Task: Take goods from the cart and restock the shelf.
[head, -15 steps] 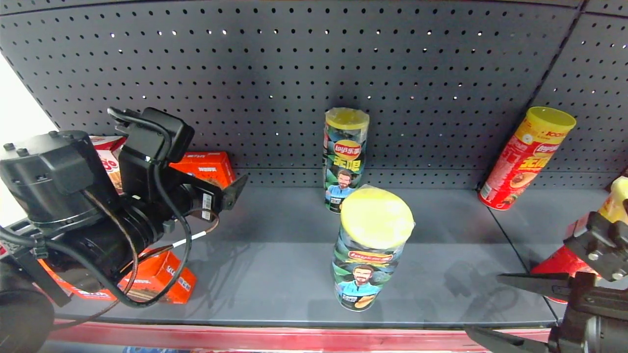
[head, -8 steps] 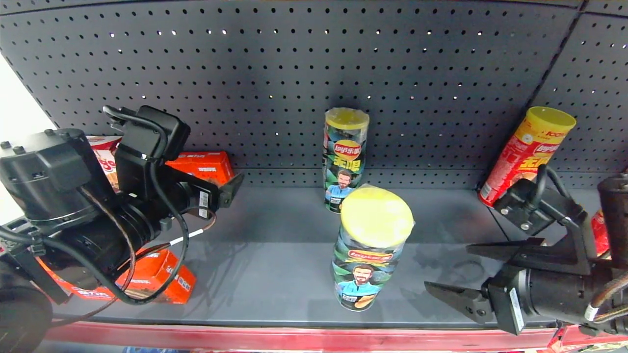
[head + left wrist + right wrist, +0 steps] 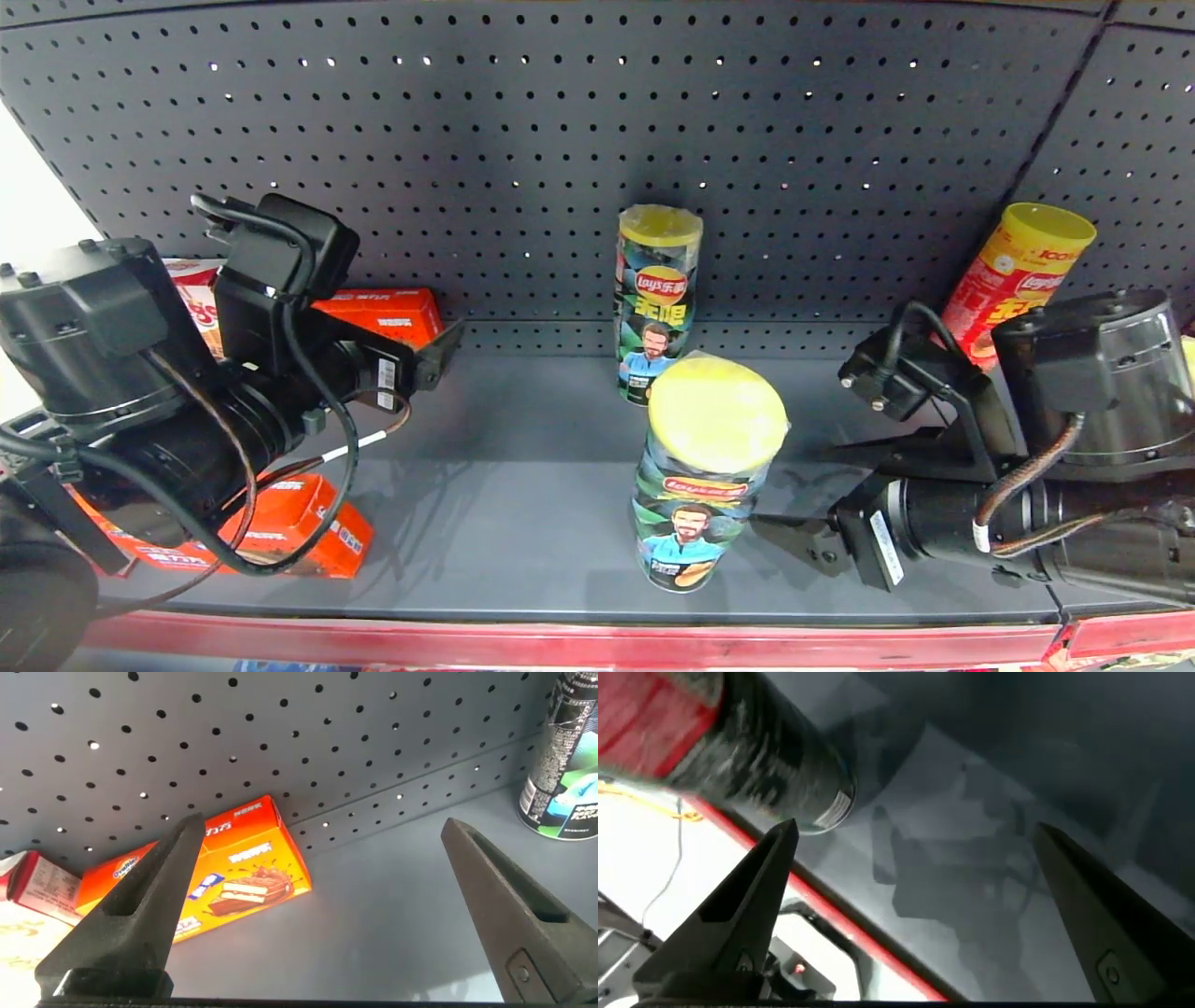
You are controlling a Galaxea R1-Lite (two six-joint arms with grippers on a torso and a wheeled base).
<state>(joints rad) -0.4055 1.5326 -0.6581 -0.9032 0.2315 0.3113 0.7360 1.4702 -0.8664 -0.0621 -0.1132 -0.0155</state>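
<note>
Right tool [image 3: 794, 493]: fingers apart, empty. Front chip can [image 3: 705, 467] just beside fingertips, upright on shelf [image 3: 504, 504]. Left tool [image 3: 322, 826]: fingers apart, empty; orange box [image 3: 238, 868] ahead.

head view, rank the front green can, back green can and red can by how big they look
1. front green can: largest, though nearest the camera.
2. back green can and red can: about alike; the right arm hides the red can's base, so I won't rank them.
</note>
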